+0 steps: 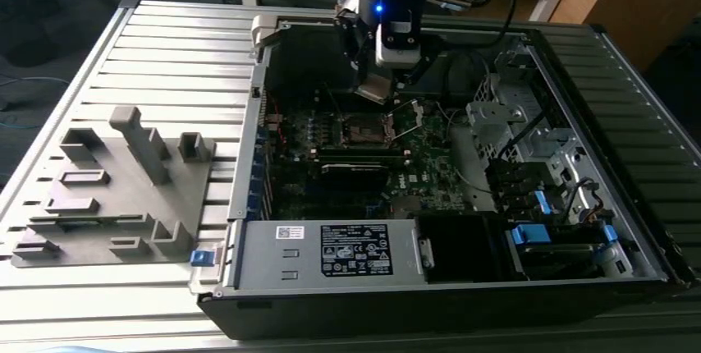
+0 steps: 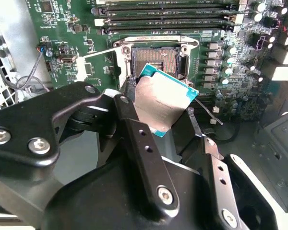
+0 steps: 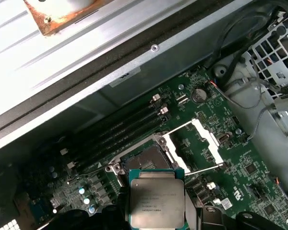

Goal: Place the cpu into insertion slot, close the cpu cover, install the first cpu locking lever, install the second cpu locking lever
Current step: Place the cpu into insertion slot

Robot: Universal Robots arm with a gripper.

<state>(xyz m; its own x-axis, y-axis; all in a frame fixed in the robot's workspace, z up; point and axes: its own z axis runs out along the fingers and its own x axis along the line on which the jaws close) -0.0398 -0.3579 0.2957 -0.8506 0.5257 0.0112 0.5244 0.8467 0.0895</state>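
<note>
Currently my gripper (image 2: 161, 109) is clamped on the cpu (image 3: 156, 197), a flat square chip with a matte silver-grey lid and a teal rim. I hold it tilted above the insertion slot (image 3: 145, 160), whose dark pin field lies bare. The thin silver cpu cover (image 3: 209, 140) stands swung open beside it on the green circuit board (image 3: 249, 167).

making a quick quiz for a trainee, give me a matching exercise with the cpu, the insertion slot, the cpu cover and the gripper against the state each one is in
Column one:
1. cpu
2. insertion slot
3. cpu cover
4. gripper

Column two:
A. swung open beside the slot
B. shut on the cpu's edges
C. held in the air, not seated
D. empty and uncovered

Pairs: 1-C, 2-D, 3-A, 4-B
</note>
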